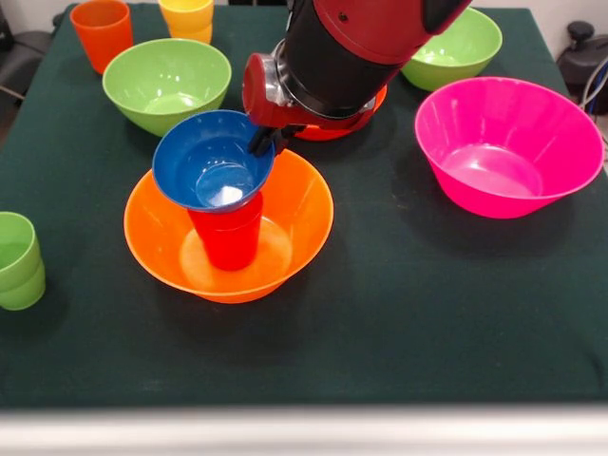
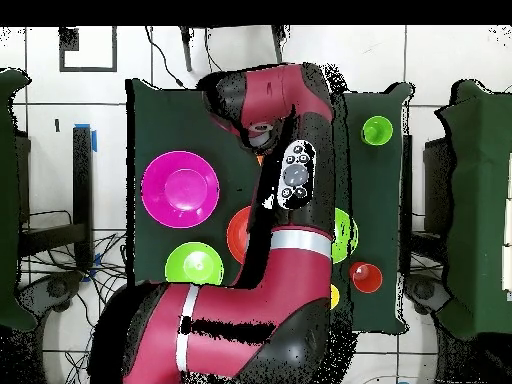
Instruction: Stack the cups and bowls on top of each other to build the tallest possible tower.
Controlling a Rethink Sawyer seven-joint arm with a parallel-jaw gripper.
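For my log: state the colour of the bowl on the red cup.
Blue; the front view shows it best.

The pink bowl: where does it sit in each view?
Front view: pink bowl at right, on the table beside the arm.
Overhead view: pink bowl at left of centre, left of the arm.
Shared landmark: the green bowl next to it, toward the robot's base.
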